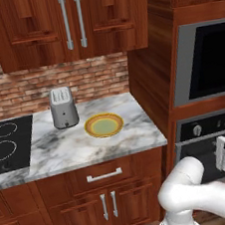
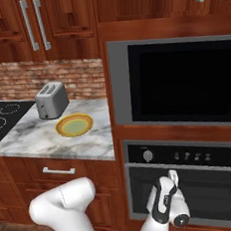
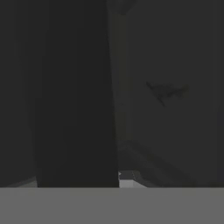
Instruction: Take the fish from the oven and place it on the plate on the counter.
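Fish dim beyond claw, behind oven glass

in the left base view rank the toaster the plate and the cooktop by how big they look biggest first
1. Cooktop, though the frame's left edge cuts it off.
2 and 3. Toaster and plate look alike in size: the toaster is taller, the plate wider, so I would not rank them.

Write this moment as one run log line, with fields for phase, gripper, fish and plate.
phase: reaching at oven front | gripper: at the oven door, jaw state unclear | fish: faint shape behind dark glass | plate: empty on counter
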You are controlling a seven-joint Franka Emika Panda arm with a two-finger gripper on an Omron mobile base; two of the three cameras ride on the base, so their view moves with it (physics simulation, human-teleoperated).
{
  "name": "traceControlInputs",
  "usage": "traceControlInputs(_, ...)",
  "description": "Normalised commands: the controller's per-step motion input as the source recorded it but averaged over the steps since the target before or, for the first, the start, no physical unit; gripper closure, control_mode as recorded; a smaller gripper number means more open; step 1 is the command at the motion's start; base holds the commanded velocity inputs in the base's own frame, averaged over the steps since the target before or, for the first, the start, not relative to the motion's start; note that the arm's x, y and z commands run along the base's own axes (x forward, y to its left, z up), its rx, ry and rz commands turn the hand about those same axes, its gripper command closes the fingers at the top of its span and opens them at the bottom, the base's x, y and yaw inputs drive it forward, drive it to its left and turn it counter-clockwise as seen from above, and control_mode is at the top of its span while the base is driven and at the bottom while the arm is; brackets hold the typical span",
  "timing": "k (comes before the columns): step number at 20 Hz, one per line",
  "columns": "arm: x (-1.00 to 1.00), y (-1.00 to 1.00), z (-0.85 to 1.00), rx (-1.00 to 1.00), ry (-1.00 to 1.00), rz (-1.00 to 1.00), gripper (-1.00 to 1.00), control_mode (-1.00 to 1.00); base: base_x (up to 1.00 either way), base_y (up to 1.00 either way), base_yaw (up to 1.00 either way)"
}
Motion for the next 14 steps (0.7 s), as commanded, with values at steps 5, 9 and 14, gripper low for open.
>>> traceControlInputs(5, -1.00, -0.01, -0.71, -0.17, 0.37, 0.00, 1.00, -1.00, 0.00, 0.00, 0.00)
traceControlInputs(9, -1.00, -0.10, -0.85, -0.16, 0.37, 0.03, 1.00, -1.00, 0.00, 0.00, 0.00)
traceControlInputs(14, -1.00, -0.23, -0.66, -0.08, 0.38, 0.03, 1.00, -1.00, 0.00, 0.00, 0.00)
